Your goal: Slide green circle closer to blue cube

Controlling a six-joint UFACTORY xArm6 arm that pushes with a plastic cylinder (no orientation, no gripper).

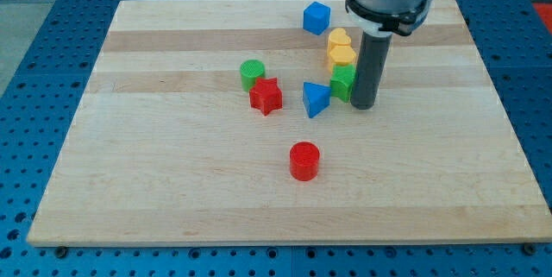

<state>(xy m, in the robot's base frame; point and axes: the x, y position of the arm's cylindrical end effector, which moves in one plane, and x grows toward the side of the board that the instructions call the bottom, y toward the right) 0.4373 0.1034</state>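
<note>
1. The green circle block (252, 73) sits left of centre on the pale wooden board (155, 173), touching the red star block (266, 96) at its lower right.
2. A red cylinder block (304, 160) stands alone toward the view's bottom.
3. A blue triangular block (316, 99) lies just left of a green block (342, 82).
4. The blue cube (316, 18) rests near the view's top, well apart from the green circle.
5. Two yellow blocks (341, 48) stack up the view above the green block.
6. My tip (363, 105), a bare rod holding nothing, stands just right of that green block.

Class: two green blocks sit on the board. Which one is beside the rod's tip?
The green block under the yellow ones, touching my tip; the green circle sits apart, left, by the red star.
</note>
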